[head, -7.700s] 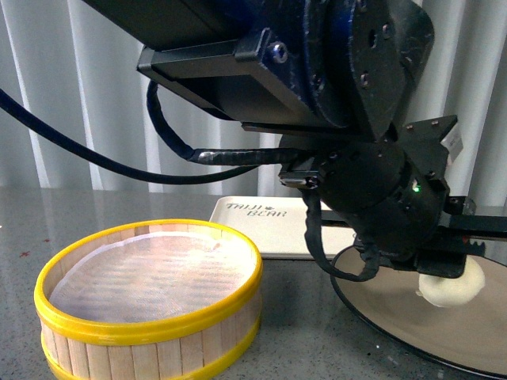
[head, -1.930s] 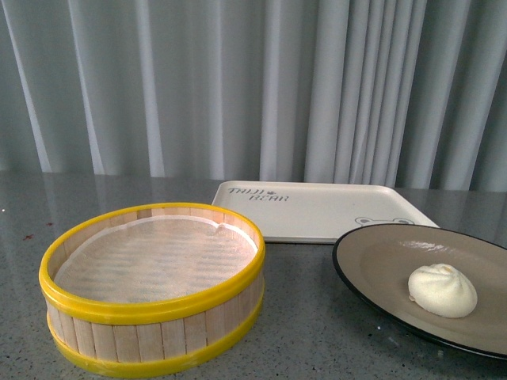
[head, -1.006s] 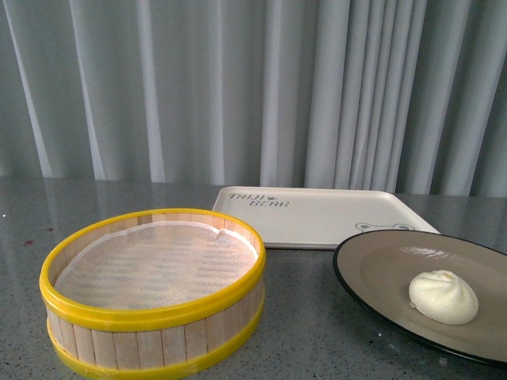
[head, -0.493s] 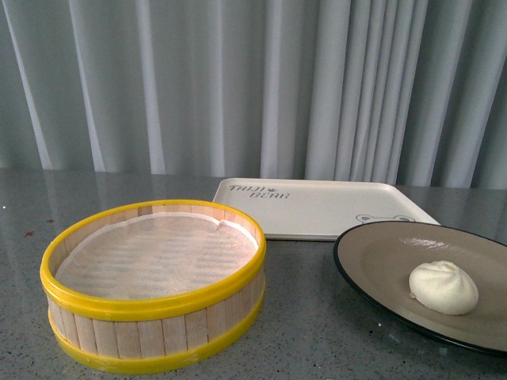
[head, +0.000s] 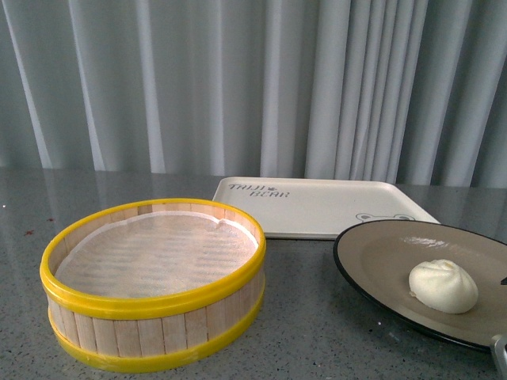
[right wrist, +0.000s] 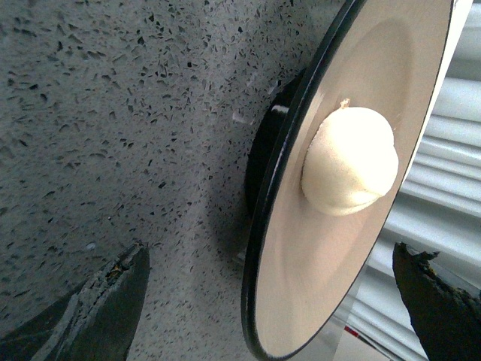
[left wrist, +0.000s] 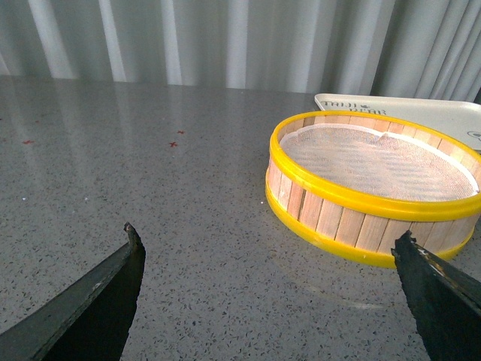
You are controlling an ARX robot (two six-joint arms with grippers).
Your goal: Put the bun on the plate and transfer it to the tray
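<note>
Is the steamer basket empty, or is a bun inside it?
Empty. The steamer basket holds only its white liner, as the front and left wrist views show; the one bun lies on the plate.

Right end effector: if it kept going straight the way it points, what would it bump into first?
Probably the plate, at its black rim, which sits dead ahead of the open right end effector; the bun lies just beyond. Depth is unclear; it might brush the table first.

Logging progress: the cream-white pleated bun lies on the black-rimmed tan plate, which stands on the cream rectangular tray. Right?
No: the front view shows the plate on the grey table, near the tray; the bun does lie on the plate.
</note>
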